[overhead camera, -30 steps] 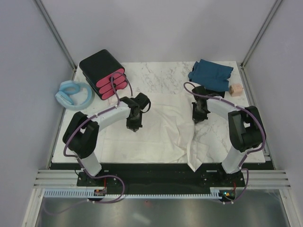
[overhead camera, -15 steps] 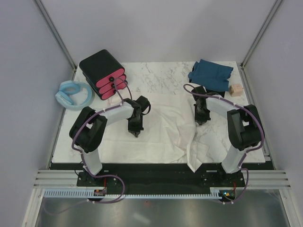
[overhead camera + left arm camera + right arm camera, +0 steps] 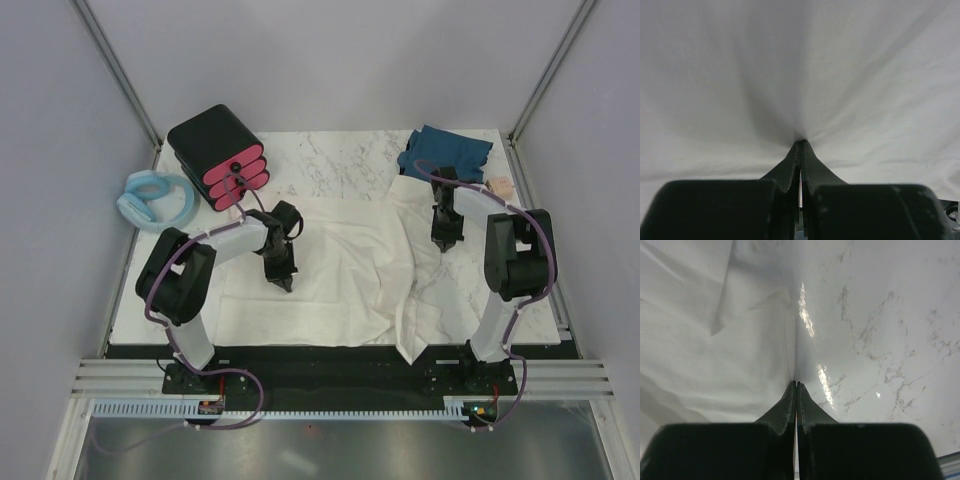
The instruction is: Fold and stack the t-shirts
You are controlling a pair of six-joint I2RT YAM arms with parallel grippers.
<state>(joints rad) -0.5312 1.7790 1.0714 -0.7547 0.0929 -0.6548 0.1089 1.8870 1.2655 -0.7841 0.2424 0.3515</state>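
- From above, we see the cream-white t-shirt (image 3: 340,270) spread out and wrinkled across the middle of the marble table (image 3: 330,160). Its near right corner hangs over the table's front edge.
- The dark teal t-shirt (image 3: 445,155) lies folded just beyond the white shirt's far right corner.
- A black box with pink drawers (image 3: 215,150) stands beyond the white shirt's far left corner. A pale blue ring (image 3: 155,200) lies further left.
- The left gripper (image 3: 285,283) is down on the white shirt's left half. The right gripper (image 3: 443,240) is at its right edge.
- In the left wrist view, the left gripper (image 3: 801,145) has its fingers pressed together, pinching the cream-white t-shirt (image 3: 790,75). The cloth puckers toward the tips.
- In the right wrist view, the right gripper (image 3: 796,385) is also pressed closed. It pinches the shirt's (image 3: 715,340) edge where cloth meets bare marble (image 3: 880,340).
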